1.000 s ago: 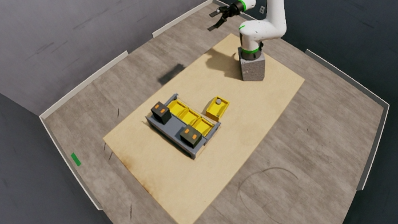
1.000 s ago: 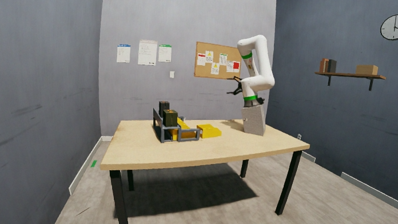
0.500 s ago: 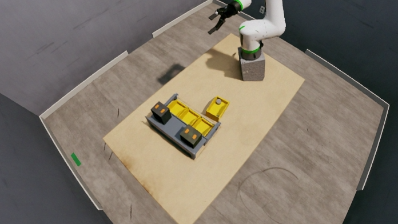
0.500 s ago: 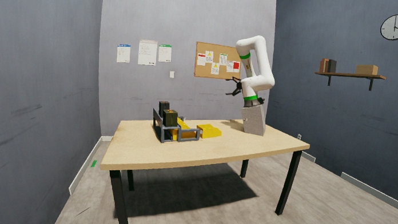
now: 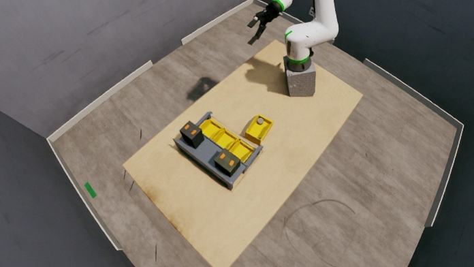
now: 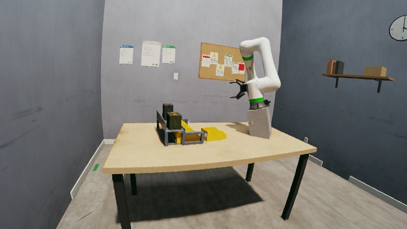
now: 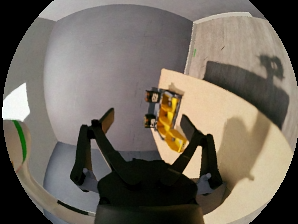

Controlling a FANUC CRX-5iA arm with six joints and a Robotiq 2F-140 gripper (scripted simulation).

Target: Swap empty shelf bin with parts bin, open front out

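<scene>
Top view, read from left to right, starts with the grey shelf [image 5: 208,153] [image 6: 166,138] [image 7: 151,109] on the wooden table [image 5: 306,126] [image 6: 248,152] [image 7: 210,110]. A dark box [image 5: 192,134] [image 6: 167,111] [image 7: 152,96] sits at the left end of its upper board. Three yellow bins [image 5: 225,139] [image 6: 187,127] [image 7: 165,117] stand in a row under that board; which of them is the empty one I cannot tell. A second dark box [image 5: 227,162] [image 6: 174,120] [image 7: 150,121] sits on the board's right end.

Just beside the shelf, the bin with the parts [image 5: 259,131] [image 6: 214,134] [image 7: 175,141] stands upright on the tabletop, a round grey part [image 5: 260,120] visible inside. The gripper [image 5: 252,33] [image 6: 231,90] [image 7: 147,116] hangs in the air well apart from every bin, its fingers spread wide with nothing between them. Farthest right, the white arm [image 5: 313,34] [image 6: 272,67] [image 7: 12,150] rises from a grey pedestal [image 5: 301,83] [image 6: 259,122].
</scene>
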